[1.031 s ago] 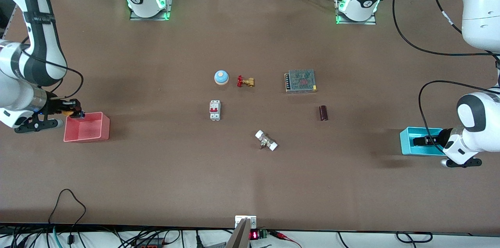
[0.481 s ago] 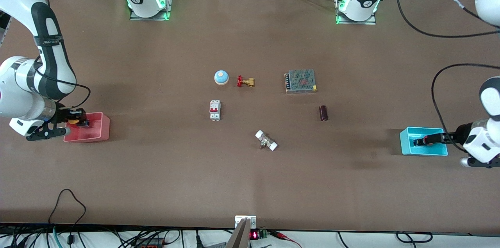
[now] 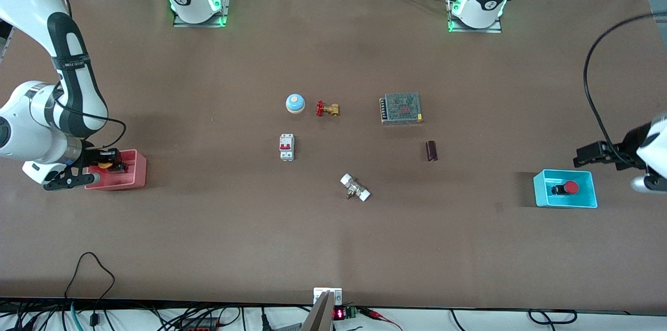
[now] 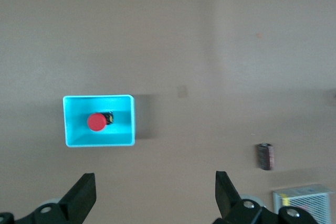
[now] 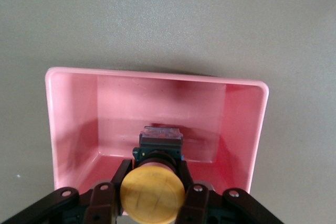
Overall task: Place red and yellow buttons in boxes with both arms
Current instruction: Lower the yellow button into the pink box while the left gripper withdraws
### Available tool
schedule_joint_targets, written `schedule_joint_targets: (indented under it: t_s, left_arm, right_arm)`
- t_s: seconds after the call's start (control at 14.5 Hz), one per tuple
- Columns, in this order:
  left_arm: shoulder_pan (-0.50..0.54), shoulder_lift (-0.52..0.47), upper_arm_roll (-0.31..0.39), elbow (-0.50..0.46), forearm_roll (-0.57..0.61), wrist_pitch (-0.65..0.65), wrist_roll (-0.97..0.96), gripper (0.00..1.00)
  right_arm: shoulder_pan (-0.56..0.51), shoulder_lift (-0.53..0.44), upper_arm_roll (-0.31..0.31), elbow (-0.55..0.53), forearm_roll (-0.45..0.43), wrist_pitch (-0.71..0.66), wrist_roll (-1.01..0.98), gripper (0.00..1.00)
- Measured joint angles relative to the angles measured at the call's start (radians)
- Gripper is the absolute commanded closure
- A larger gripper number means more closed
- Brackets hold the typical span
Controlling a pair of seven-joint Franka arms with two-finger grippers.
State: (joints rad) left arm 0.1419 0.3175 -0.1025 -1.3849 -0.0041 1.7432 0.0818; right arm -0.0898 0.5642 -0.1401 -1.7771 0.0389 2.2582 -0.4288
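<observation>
The red button (image 3: 570, 187) lies inside the cyan box (image 3: 542, 200) near the left arm's end of the table; the left wrist view shows the button (image 4: 96, 121) in the box (image 4: 126, 140) too. My left gripper (image 3: 586, 155) is open and empty, up in the air over the table beside the cyan box. My right gripper (image 3: 115, 166) is shut on the yellow button (image 3: 105, 165) and holds it inside the pink box (image 3: 136, 177). In the right wrist view the yellow button (image 5: 153, 194) sits between the fingers (image 5: 193, 195), low in the pink box (image 5: 73, 124).
Mid-table stand a blue domed bell (image 3: 295, 103), a brass valve with red handle (image 3: 327, 109), a white circuit breaker (image 3: 286, 147), a white-ended fitting (image 3: 355, 187), a dark cylinder (image 3: 431, 150) and a metal mesh power supply (image 3: 400, 108).
My left gripper let go of the red button in the cyan box, opened and rose away from it. My right gripper moved the yellow button over the pink box's rim and down into it.
</observation>
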Motion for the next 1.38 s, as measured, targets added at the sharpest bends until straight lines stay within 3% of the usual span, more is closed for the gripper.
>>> schedule_joint_targets:
  t_s: [0.21, 0.34, 0.48, 0.76, 0.83, 1.17, 1.38]
  left_arm:
    - [-0.041, -0.095, 0.017, -0.060, -0.020, -0.032, -0.070, 0.00]
    - [-0.083, -0.126, 0.081, -0.073, -0.055, -0.059, -0.089, 0.00]
    - [-0.100, -0.146, 0.117, -0.080, -0.065, -0.068, -0.094, 0.00]
    - [-0.107, -0.172, 0.121, -0.102, -0.067, -0.095, -0.101, 0.00]
    - [-0.109, -0.182, 0.121, -0.116, -0.067, -0.096, -0.102, 0.00]
    - [-0.118, -0.220, 0.120, -0.155, -0.067, -0.108, -0.102, 0.00]
    - [-0.121, -0.221, 0.120, -0.160, -0.053, -0.110, -0.102, 0.00]
  right_arm:
    - [0.000, 0.004, 0.000, 0.000, 0.000, 0.001, 0.000, 0.65]
    - [0.000, 0.005, 0.000, 0.000, 0.000, 0.001, 0.000, 0.57]
    - [0.000, 0.006, 0.000, 0.000, 0.000, 0.002, 0.000, 0.57]
    - [0.000, 0.007, 0.000, 0.000, 0.000, 0.009, 0.000, 0.54]
    - [0.000, 0.007, 0.000, 0.000, 0.000, 0.009, 0.000, 0.46]
    - [0.000, 0.023, 0.000, 0.000, 0.001, 0.049, 0.000, 0.35]
    - [0.000, 0.030, 0.000, 0.000, 0.002, 0.055, 0.000, 0.17]
